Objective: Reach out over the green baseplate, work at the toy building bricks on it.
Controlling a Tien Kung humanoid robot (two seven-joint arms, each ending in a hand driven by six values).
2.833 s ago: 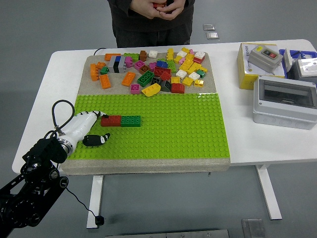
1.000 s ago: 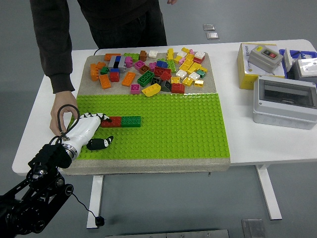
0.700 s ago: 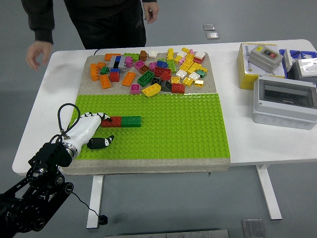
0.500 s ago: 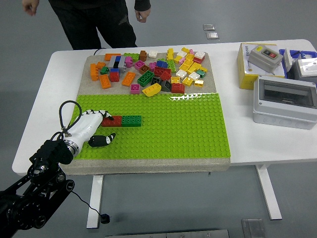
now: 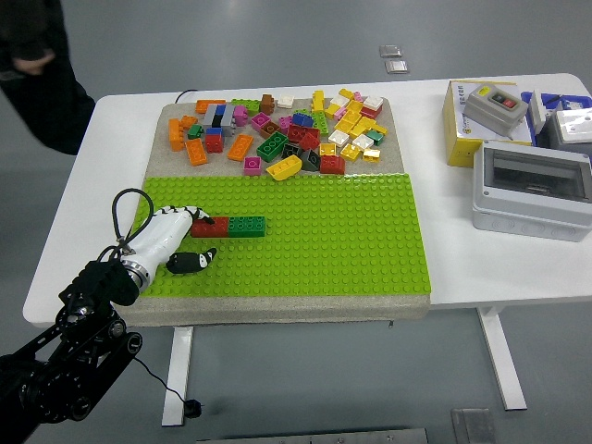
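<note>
While the left arm reaches in from the lower left corner of the white table (image 5: 462, 277), the left hand (image 5: 171, 242) is laid over the left part of the green baseplate (image 5: 324, 240). Its white back is turned up, and its fingers (image 5: 199, 219) are stretched toward a red brick (image 5: 209, 227), whose left end is touched by the fingertips; no closed grasp around the brick can be seen. The thumb (image 5: 192, 261), dark with pale marks, is spread out apart from the fingers and rests on the studs nearer the baseplate's near edge. A green brick (image 5: 246, 226) is joined end to end with the red one, forming a short row near the baseplate's left edge. A black cable loop (image 5: 120, 215) is seen at the wrist.

Beyond the baseplate's far edge, a loose pile of bricks (image 5: 287, 129) in orange, yellow, red, green, pink and white is spread over a tan mat (image 5: 157, 148). At the table's right edge a grey enclosure with a clear lid (image 5: 532, 190) is set, and behind it, at the far right corner, a yellow box carrying a grey switch unit (image 5: 490, 109). A person in dark clothing (image 5: 32, 69) is seen off the table's far left corner, touching nothing on it.
</note>
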